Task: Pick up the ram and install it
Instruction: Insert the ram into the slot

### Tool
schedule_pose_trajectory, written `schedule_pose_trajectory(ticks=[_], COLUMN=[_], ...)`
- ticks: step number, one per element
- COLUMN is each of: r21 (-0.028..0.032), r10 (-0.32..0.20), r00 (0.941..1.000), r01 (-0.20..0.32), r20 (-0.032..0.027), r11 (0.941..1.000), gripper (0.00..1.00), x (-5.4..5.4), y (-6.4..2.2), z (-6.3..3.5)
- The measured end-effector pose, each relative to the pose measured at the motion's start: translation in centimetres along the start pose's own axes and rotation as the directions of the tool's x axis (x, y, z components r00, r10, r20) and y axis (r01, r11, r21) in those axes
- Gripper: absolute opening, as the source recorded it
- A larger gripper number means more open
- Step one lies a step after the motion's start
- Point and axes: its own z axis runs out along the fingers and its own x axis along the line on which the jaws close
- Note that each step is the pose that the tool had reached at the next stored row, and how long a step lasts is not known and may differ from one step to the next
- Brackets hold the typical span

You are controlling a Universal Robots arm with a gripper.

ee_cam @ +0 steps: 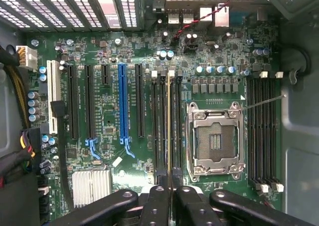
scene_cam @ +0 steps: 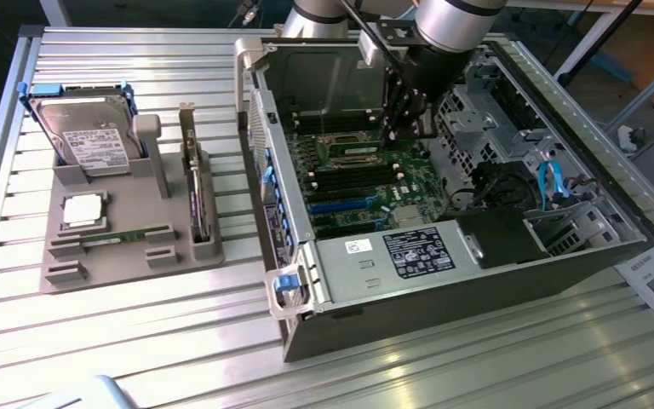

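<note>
Just beside one empty processor socket, inside one computer case: one gripper, two fingers narrowly clamped on one ram, held edge-on.

ram in hand, at mobo slots — by CPU socket

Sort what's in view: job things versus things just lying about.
Job: gripper shut on the ram, edge-on at the motherboard's memory slots.
Lying about: hard drive, processor chip, expansion card, in the gray holder.
</note>
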Motion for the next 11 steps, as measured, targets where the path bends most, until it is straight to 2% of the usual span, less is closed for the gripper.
schedule_pose_trajectory(ticks=[11], r21=[-0.0009], r10=[-0.014], r00=[0.9999], r01=[0.014], r20=[-0.0005], r11=[0.9999], gripper=[0.12], x=[0.01], y=[0.00], z=[0.14])
